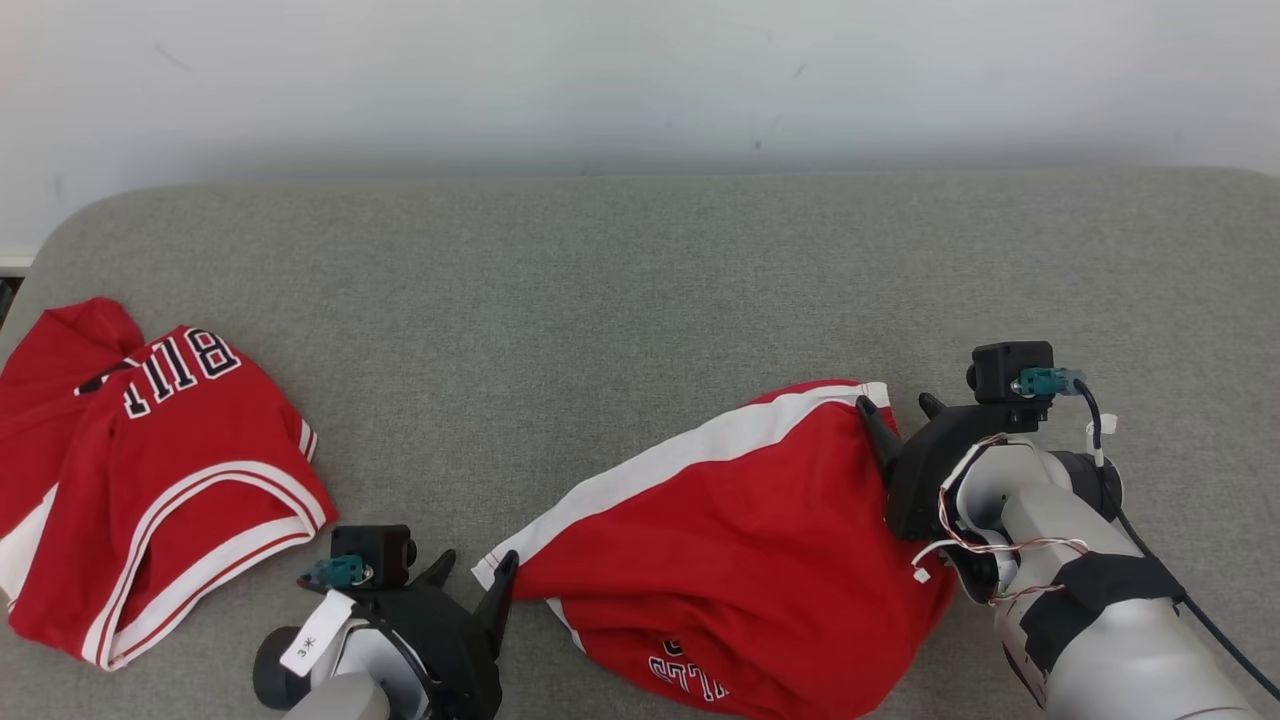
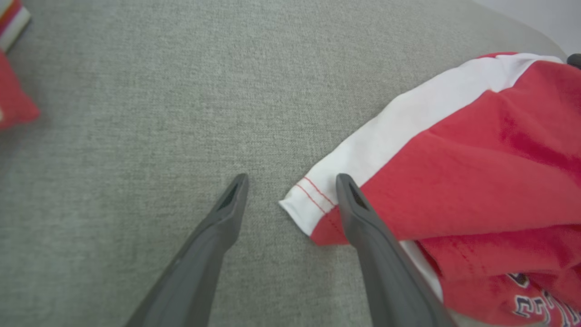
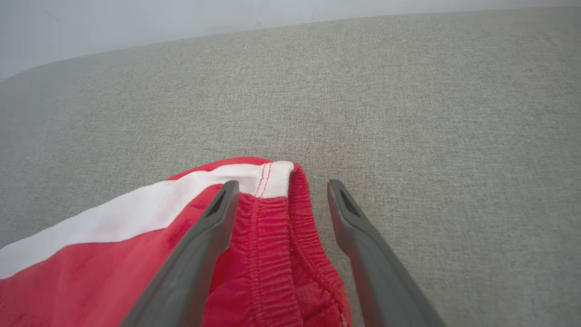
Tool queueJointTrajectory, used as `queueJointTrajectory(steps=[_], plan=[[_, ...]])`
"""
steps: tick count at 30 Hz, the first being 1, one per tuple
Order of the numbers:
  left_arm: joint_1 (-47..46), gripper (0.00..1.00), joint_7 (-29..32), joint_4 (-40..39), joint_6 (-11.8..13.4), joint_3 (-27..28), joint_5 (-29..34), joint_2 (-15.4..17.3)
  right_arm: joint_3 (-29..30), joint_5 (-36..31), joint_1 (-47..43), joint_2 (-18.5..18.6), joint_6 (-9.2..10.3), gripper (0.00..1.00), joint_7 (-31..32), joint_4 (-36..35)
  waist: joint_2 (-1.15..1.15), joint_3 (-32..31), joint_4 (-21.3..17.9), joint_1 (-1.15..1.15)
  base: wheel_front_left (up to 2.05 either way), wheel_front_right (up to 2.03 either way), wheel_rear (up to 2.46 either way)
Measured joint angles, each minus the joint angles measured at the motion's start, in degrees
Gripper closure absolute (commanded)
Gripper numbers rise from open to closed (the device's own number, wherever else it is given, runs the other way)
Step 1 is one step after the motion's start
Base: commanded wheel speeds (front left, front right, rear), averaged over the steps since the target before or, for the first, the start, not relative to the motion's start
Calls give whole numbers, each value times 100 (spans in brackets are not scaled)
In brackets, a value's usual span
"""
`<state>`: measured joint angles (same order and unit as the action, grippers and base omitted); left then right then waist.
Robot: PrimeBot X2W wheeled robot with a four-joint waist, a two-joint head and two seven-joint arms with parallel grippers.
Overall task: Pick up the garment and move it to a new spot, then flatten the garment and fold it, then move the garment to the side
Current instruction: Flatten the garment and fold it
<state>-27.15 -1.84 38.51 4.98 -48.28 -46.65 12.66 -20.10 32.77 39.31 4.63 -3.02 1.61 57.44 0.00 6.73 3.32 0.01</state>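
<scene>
From the head view, the red shorts (image 1: 740, 520) are lying crumpled on the grey fabric-topped desk (image 1: 600, 300), right of the middle and near its front edge. Their white stripe (image 1: 690, 450) is running slantwise from the lower left up to the upper right. My left claw (image 1: 478, 560) is sitting at the lower-left end of the shorts with its fingers spread wide, and one fingertip is right by the cloth. My right claw (image 1: 895, 403) is standing at the upper-right end, also spread wide and gripping nothing. A red jersey (image 1: 150, 480) with white trim is resting well apart at the far left of the desk, and a pale wall (image 1: 640, 80) is rising behind it. In the left wrist view, my left claw (image 2: 292, 178) is gaping wide just above the desk (image 2: 159, 91). The white hem corner (image 2: 308, 200) of the shorts (image 2: 476, 172) is lying between the two fingers, and my right-hand finger (image 2: 376, 245) is crossing in front of the red cloth. Whether it is touching, I cannot tell. A bit of the jersey (image 2: 13, 100) is peeking in at the left edge. In the right wrist view, my right claw (image 3: 282, 183) is standing wide open over the gathered waistband (image 3: 272, 254) of the shorts (image 3: 113, 254). The stitched end of the white stripe (image 3: 268, 177) is sitting between the fingertips, and one finger (image 3: 199, 245) is lying across the red cloth while the other is hanging over the bare desk (image 3: 431, 113).
</scene>
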Motion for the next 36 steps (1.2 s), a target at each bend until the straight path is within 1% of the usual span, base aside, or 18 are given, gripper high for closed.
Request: queueJointTrajectory(steps=[5, 6, 7, 8, 9, 11, 14, 15, 22, 29, 33, 36], plan=[[-31, 0, 160, -19, 4, 74, -94, -70, -24, 13, 133, -34, 0, 0, 51, 174, 0, 57, 73, 0, 0, 0, 0], [-34, 13, 189, -21, 3, 82, -104, -100, -40, 18, 143, -37, 0, 0, 79, 208, 0, 67, 91, 0, 0, 0, 0], [-39, 53, 220, -26, -7, 102, -143, -131, -53, 18, 144, -44, -1, 11, 99, 249, 0, 80, 109, 0, 0, 0, 0], [-40, 82, 241, -34, -56, 132, -212, -159, -64, 18, 144, -54, -1, 71, 100, 297, 0, 92, 126, 0, 0, 0, 0], [-38, 100, 246, -40, -90, 171, -282, -176, -79, 18, 152, -60, -1, 100, 126, 341, 0, 106, 140, 0, 0, 0, 0], [-41, 100, 319, -43, -155, 237, -461, -213, -105, 19, 178, -69, -2, 100, 143, 383, 0, 135, 164, 0, 0, 0, 0], [-38, 100, 368, -24, -163, 272, -504, -209, -138, 37, 291, -81, -10, 100, 141, 420, 0, 167, 184, 0, 0, 0, 0], [-38, 100, 389, -24, -203, 277, -517, -211, -149, 54, 324, -86, -12, 100, 140, 445, 0, 173, 186, 0, 0, 0, 0], [-41, 100, 371, -27, -204, 313, -524, -178, -158, 104, 386, -89, -90, 100, -21, 549, 0, 133, 141, 0, 0, 0, 0], [-160, 100, 92, -165, -185, 391, -430, -140, -143, 162, 502, -92, -165, 100, -348, 571, 0, 8, 106, -1, 0, 0, 0], [-230, 100, -157, -313, -91, 503, -386, -92, -143, 202, 597, -96, -213, 100, -569, 549, 0, -57, 97, -1, 0, 0, 0], [-256, 100, -320, -444, -76, 555, -365, -68, -113, 255, 618, -100, -259, 100, -753, 520, 0, -104, 84, -1, 0, 0, 0]])
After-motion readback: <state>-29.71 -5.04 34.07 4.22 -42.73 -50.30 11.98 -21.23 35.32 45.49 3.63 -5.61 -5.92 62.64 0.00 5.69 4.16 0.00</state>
